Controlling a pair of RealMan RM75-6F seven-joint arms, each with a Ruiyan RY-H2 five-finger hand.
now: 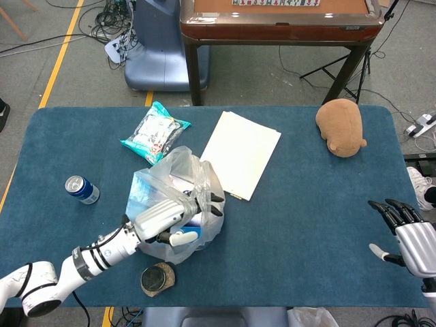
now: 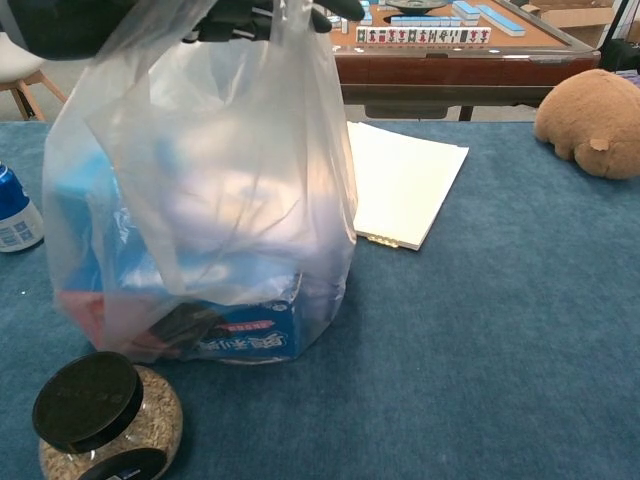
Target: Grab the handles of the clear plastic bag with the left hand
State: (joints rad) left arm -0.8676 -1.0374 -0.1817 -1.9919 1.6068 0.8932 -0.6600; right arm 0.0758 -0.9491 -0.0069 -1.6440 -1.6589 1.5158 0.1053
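Note:
The clear plastic bag stands on the blue table with blue snack boxes inside, and fills the left of the chest view. My left hand lies over its top. Its dark fingers stretch out straight to the right through the handle loops. In the chest view the plastic rises taut to those fingers and drapes over them. The thumb sticks out below, apart from the fingers. My right hand hovers open at the table's right edge, holding nothing.
A dark-lidded jar stands just in front of the bag. A blue can is to its left, a snack packet behind it, a paper stack to its right. A brown plush lies at the far right.

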